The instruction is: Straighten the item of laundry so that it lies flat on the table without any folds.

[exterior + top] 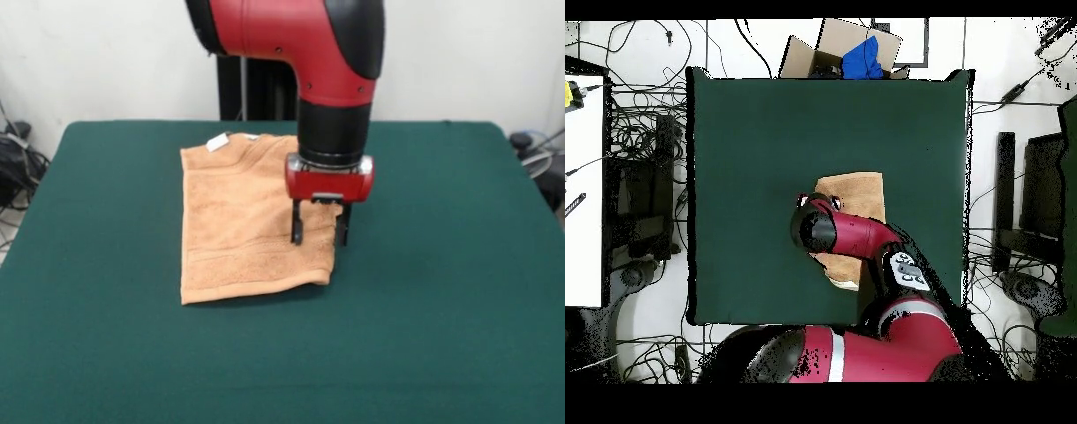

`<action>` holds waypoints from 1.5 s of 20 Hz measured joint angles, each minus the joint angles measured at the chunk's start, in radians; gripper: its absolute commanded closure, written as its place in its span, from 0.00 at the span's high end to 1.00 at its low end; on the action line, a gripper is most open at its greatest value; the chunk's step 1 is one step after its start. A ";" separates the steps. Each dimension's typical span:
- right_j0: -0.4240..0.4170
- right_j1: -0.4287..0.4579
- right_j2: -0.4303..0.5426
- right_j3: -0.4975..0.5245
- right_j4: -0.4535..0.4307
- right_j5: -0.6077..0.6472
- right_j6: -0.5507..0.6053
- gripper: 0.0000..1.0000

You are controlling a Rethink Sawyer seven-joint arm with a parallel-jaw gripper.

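Observation:
The item of laundry (238,221) is a light orange-tan towel lying on the green table (441,265), folded over on itself with a thick rounded fold along its right side. A white tag (216,141) sticks out at its far left corner. My gripper (320,235) hangs open over the towel's right edge, one black finger (297,231) above the cloth and the other at the fold. I cannot tell whether the tips touch the cloth. In the overhead view the arm (850,235) covers the gripper and the middle of the towel (857,192), which lies on the table (745,150).
A cardboard box (827,50) holding something blue sits just beyond the table's far edge in the overhead view. Cables and dark equipment (1020,200) line both sides of the table. A white bench (585,180) stands at the left.

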State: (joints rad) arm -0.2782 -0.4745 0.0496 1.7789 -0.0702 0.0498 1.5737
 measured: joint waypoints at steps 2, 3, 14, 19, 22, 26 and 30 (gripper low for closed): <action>-0.003 0.007 0.000 -0.019 0.000 0.005 0.000 1.00; -0.005 0.013 0.000 -0.032 0.000 0.008 0.000 1.00; -0.029 0.068 0.001 -0.117 0.000 0.024 0.000 1.00; -0.025 0.082 0.002 -0.124 0.000 0.024 0.000 1.00; -0.020 0.083 0.001 -0.125 0.000 0.024 0.000 1.00; -0.011 0.082 -0.001 -0.126 0.000 0.024 0.000 1.00; 0.002 0.080 -0.003 -0.126 0.004 0.024 0.000 1.00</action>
State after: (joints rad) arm -0.2765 -0.3949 0.0469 1.6529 -0.0659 0.0737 1.5737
